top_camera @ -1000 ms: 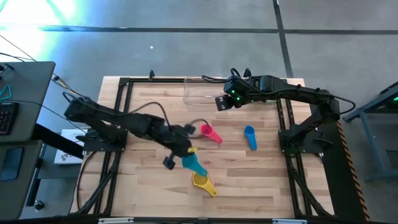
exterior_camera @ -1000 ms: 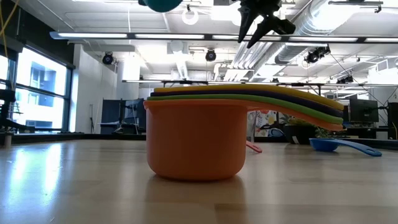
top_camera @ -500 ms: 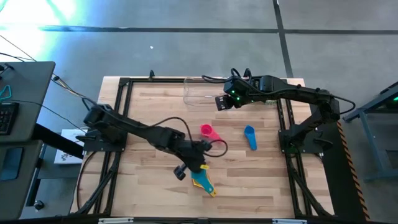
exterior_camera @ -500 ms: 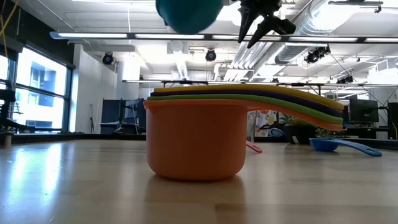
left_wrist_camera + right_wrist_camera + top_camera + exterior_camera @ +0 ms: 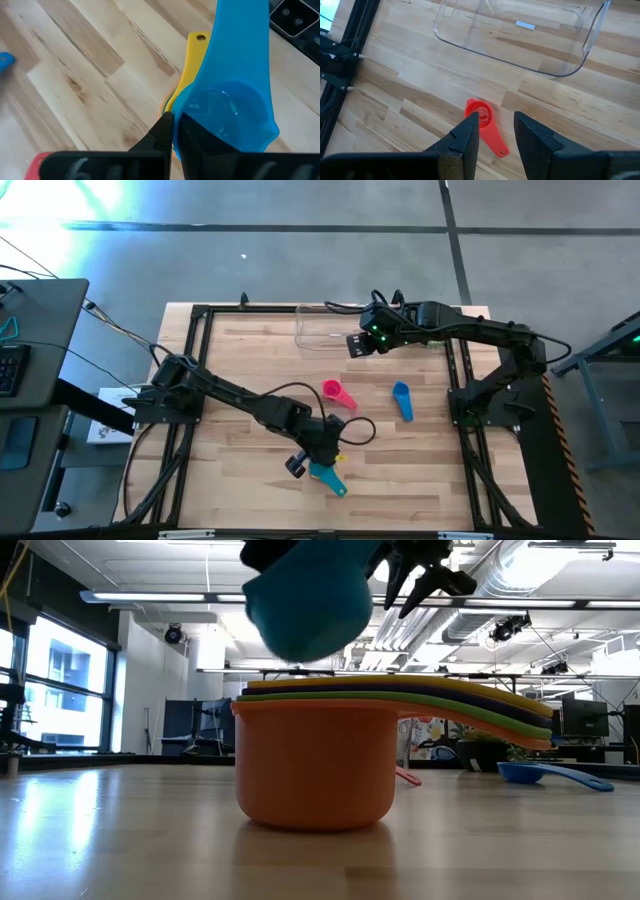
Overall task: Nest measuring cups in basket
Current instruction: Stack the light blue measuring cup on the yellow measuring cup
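My left gripper (image 5: pixel 318 455) is shut on a teal measuring cup (image 5: pixel 322 473) and hovers over a nested stack of cups (image 5: pixel 315 760) near the table's front edge. The stack is an orange cup with yellow, green and purple ones in it; its yellow handle (image 5: pixel 192 65) shows under the teal cup (image 5: pixel 235 105). The teal cup (image 5: pixel 310 600) hangs just above the stack. My right gripper (image 5: pixel 495 130) stands open in the air beside the clear basket (image 5: pixel 325 330). A pink cup (image 5: pixel 337 393) and a blue cup (image 5: pixel 402 400) lie on the table. My left gripper holds the teal cup by its bowl's rim (image 5: pixel 186 117), to one side of the handle. The fingers slant down from the table's left. The cup is lifted clear above the stack, its handle (image 5: pixel 240 40) pointing away from the fingers. One finger seems inside the bowl.
The basket (image 5: pixel 510 35) rests at the table's far edge, with nothing showing in it. The pink cup (image 5: pixel 481 112) lies below my right gripper, the blue cup (image 5: pixel 550 773) toward the right. A black frame (image 5: pixel 190 380) runs around the table.
My left gripper has gone toward the table's near edge and its right, and down, carrying the teal cup from beside the stack to just above it. The cup has stayed in the hold and come lower. My right gripper has kept still.
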Controlling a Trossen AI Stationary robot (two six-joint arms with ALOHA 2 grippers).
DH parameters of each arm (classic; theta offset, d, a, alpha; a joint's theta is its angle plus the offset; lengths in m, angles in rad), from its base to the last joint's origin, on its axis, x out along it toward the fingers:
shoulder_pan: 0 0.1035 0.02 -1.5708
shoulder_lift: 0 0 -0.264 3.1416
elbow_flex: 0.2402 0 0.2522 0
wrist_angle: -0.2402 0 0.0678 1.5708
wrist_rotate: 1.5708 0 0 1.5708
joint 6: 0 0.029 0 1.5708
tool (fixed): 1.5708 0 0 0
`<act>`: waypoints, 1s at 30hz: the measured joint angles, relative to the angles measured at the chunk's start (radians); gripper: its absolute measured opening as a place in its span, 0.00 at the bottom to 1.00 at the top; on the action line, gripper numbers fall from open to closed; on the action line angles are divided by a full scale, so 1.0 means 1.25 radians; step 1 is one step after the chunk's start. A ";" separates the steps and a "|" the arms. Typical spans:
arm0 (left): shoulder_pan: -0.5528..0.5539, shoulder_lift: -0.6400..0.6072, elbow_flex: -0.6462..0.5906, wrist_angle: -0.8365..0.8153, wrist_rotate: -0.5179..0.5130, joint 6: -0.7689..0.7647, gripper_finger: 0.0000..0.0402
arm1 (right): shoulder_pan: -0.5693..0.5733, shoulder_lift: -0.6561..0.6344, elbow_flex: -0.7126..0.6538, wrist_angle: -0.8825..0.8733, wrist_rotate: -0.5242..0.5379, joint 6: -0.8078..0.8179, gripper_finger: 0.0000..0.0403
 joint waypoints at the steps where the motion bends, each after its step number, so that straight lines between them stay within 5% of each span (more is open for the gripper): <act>1: -0.001 0.003 0.000 0.000 0.000 -0.004 0.02 | 0.000 0.000 0.000 0.000 0.000 0.000 0.28; 30: 0.001 0.064 -0.001 -0.007 -0.003 -0.004 0.02 | 0.000 0.001 0.000 -0.009 0.000 0.006 0.28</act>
